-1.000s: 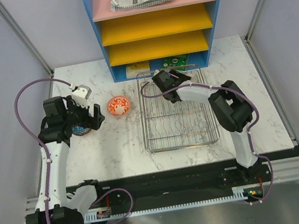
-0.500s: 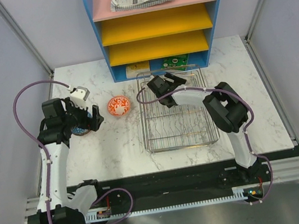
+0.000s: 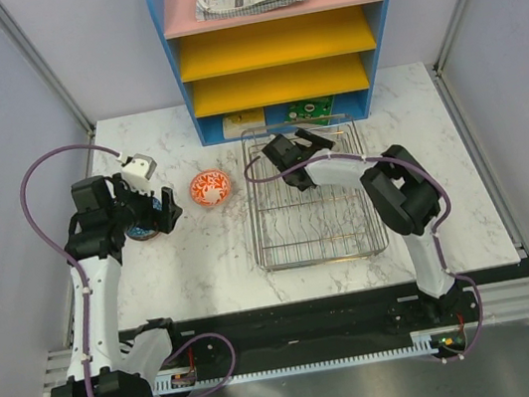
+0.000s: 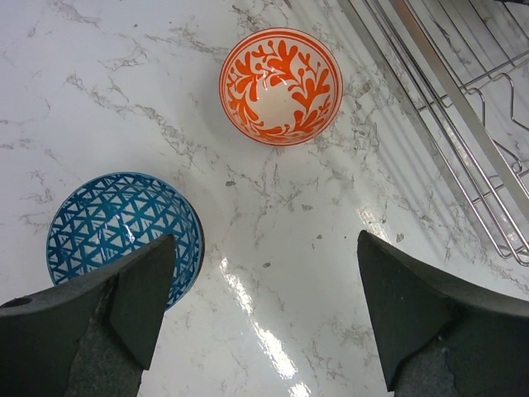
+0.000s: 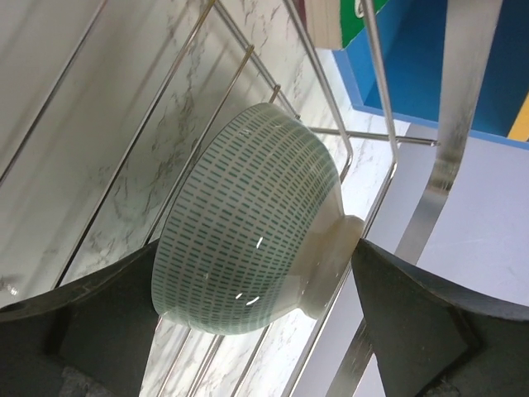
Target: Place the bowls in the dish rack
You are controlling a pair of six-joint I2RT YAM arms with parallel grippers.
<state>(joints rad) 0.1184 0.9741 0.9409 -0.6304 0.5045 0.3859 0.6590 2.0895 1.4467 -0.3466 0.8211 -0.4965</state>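
Observation:
A pale green bowl (image 5: 248,215) stands on its side on the wires of the dish rack (image 3: 322,258), in its far right corner. My right gripper (image 3: 284,155) is open wide around it (image 5: 254,248); the bowl's foot touches the right finger and its rim is at the left finger. My left gripper (image 3: 160,213) is open and empty above the marble (image 4: 266,248). A blue patterned bowl (image 4: 107,223) sits partly under its left finger (image 4: 132,289). A red-orange patterned bowl (image 4: 281,83) stands upright between the blue bowl and the rack (image 4: 463,107). The other bowls are out of view.
A blue-framed shelf unit (image 3: 271,46) with yellow and pink trays stands right behind the rack. A green packet (image 3: 309,109) lies under its bottom shelf. Grey walls close in both table sides.
My right gripper has shifted slightly left at the rack's far right corner. My left arm has hardly moved, still above the blue bowl.

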